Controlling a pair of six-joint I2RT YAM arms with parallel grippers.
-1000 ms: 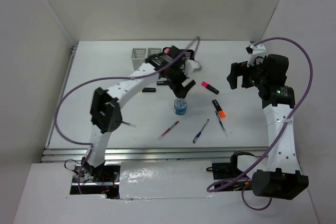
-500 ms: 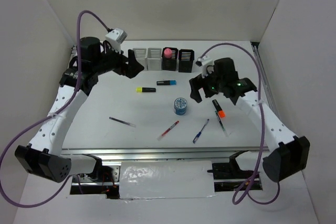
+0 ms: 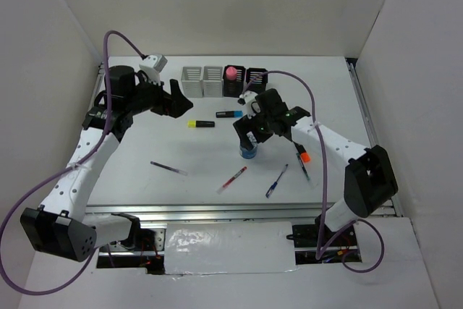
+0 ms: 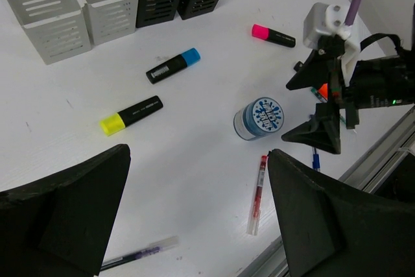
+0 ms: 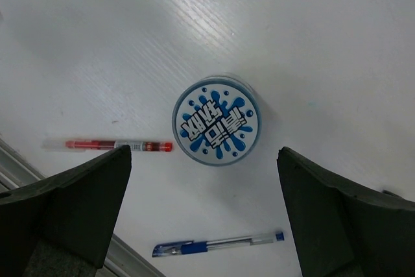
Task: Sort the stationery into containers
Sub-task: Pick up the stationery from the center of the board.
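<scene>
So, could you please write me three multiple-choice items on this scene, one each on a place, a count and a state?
1. The pink cap sits: A in a grey holder; B in a black holder; C on the table.
2. Holders in the row: A three; B four; C five.
3. The right pincer is: A shut on a pen; B open over the blue tub; C open over a highlighter.
B, pink shows inside the left black holder; B, four stand joined; B, its jaws stand apart either side of the tub.
</scene>
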